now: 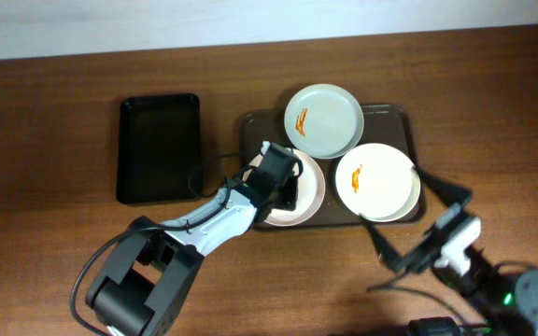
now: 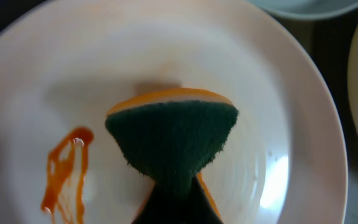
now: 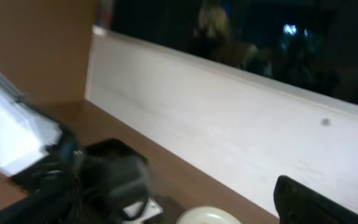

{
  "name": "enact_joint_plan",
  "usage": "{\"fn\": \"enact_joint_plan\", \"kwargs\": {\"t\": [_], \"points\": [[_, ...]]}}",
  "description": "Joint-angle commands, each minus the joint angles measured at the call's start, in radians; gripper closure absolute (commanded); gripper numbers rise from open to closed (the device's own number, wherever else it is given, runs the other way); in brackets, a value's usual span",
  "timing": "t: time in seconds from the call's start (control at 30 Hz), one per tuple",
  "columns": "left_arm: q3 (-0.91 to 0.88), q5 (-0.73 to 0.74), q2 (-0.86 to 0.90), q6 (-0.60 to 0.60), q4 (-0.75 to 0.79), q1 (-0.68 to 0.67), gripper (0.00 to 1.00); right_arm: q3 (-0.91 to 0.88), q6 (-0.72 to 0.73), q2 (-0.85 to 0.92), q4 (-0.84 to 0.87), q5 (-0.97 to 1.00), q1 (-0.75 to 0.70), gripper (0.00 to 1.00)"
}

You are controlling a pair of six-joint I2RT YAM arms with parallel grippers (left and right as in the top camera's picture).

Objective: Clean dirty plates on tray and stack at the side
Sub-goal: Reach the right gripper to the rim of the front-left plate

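Observation:
Three white plates lie on the dark brown tray (image 1: 392, 118). The far plate (image 1: 323, 119) and the right plate (image 1: 376, 180) each carry an orange sauce smear. My left gripper (image 1: 283, 184) hovers over the near-left plate (image 1: 314, 194), shut on a green and orange sponge (image 2: 171, 140). In the left wrist view the sponge sits over the middle of that plate (image 2: 278, 124), with a sauce smear (image 2: 64, 177) to its left. My right gripper (image 1: 417, 222) is open and empty by the tray's near right corner. The far plate's edge (image 3: 207, 216) shows in the right wrist view.
A smaller narrow black tray (image 1: 160, 147) lies left of the brown tray. A pale wall (image 3: 229, 124) runs along the table's far edge. My left arm (image 1: 204, 224) stretches from the near left toward the tray.

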Motion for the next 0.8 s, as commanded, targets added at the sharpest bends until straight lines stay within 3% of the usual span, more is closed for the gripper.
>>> {"fn": "enact_joint_plan", "kwargs": {"t": [0.0, 0.03, 0.1, 0.2, 0.33, 0.47, 0.57, 0.6, 0.77], "points": [[-0.005, 0.003, 0.0, -0.009, 0.0, 0.0, 1.0, 0.454, -0.116, 0.396, -0.519, 0.011, -0.021, 0.02], [-0.005, 0.003, 0.0, -0.009, 0.0, 0.0, 1.0, 0.568, -0.103, 0.504, -0.646, -0.024, -0.021, 0.02], [-0.005, 0.003, 0.0, -0.009, 0.001, 0.0, 1.0, 0.684, 0.054, 0.683, -0.804, -0.118, -0.021, 0.02], [-0.005, 0.003, 0.0, -0.009, 0.0, 0.0, 1.0, 0.684, 0.062, 0.884, -0.817, -0.117, -0.021, 0.02], [-0.005, 0.003, 0.0, -0.009, -0.003, 0.0, 1.0, 0.687, 0.364, 0.937, -0.816, 0.34, -0.021, 0.02], [-0.005, 0.0, 0.0, -0.009, 0.0, 0.01, 1.0, 0.682, 0.364, 0.964, -0.795, 0.339, -0.019, 0.0], [-0.005, 0.0, 0.0, -0.022, 0.0, 0.023, 1.0, 0.682, 0.364, 1.083, -0.789, 0.338, -0.019, 0.15], [-0.005, 0.0, 0.0, -0.021, 0.0, 0.023, 1.0, 0.682, 0.368, 1.174, -0.789, 0.326, -0.019, 0.34], [-0.005, 0.0, 0.0, -0.021, 0.001, 0.023, 1.0, 0.682, 0.367, 1.308, -0.712, 0.313, 0.037, 0.31]]}}
